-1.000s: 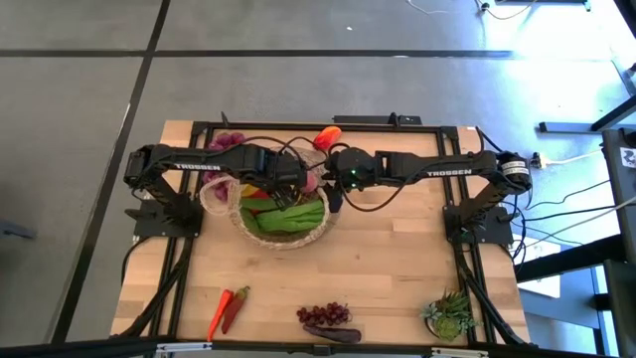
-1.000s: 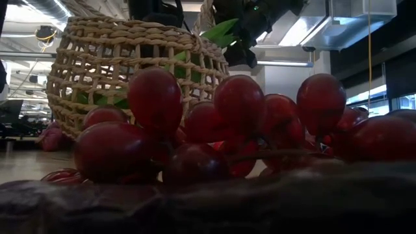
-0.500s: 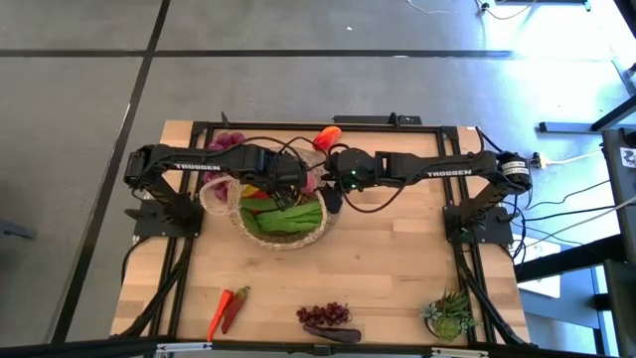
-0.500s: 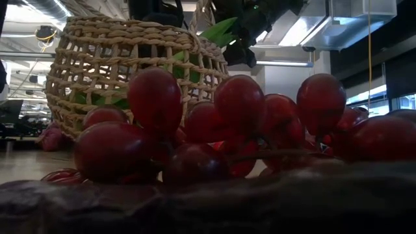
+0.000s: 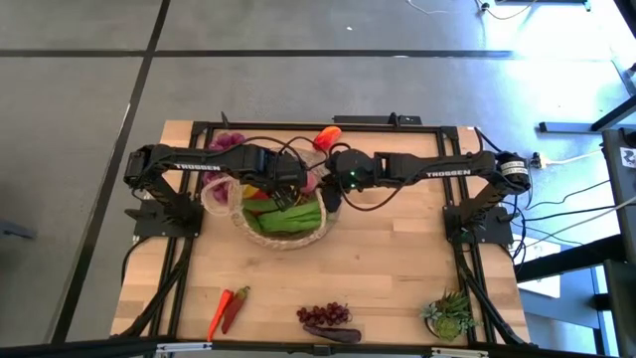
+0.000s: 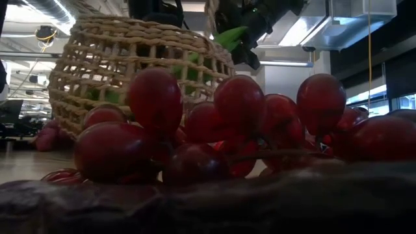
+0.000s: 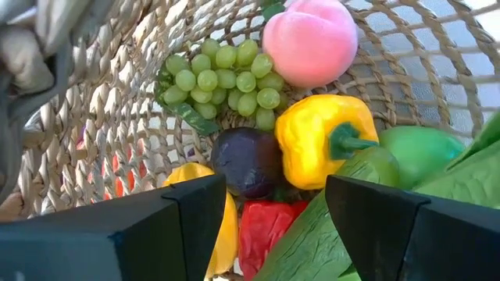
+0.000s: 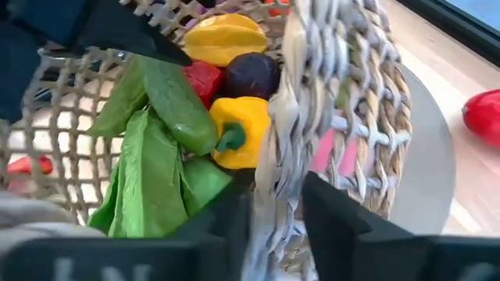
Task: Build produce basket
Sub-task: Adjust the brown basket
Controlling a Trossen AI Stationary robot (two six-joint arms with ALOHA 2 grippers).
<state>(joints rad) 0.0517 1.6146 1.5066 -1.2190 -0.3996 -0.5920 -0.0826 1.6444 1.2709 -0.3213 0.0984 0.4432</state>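
- High view: the basket (image 5: 283, 214) sits on the table (image 5: 397, 268) a little toward ten o'clock from the middle, between the two arms, with green leafy stalks (image 5: 288, 219) filling its six o'clock half.
- The left gripper (image 5: 286, 199) hangs over the basket's inside; in the left wrist view its fingers (image 7: 191, 215) stand spread with nothing between them, above a yellow pepper (image 7: 324, 140), a dark purple piece (image 7: 248, 160), green grapes (image 7: 226, 78) and a pink peach (image 7: 311, 40).
- The right gripper (image 5: 331, 202) is at the basket's three o'clock rim; in the right wrist view its fingers (image 8: 332, 207) pinch the woven rim (image 8: 285, 187) from both sides.
- Loose produce on the table: red-orange chillies (image 5: 229, 306) toward seven o'clock, purple grapes (image 5: 326, 315) at six o'clock, a red pepper (image 5: 327, 136) at twelve o'clock.
- A spiky potted plant (image 5: 449, 316) stands toward five o'clock.
- Low view: the purple grapes (image 6: 214, 123) fill the front, the basket (image 6: 130, 71) behind them.
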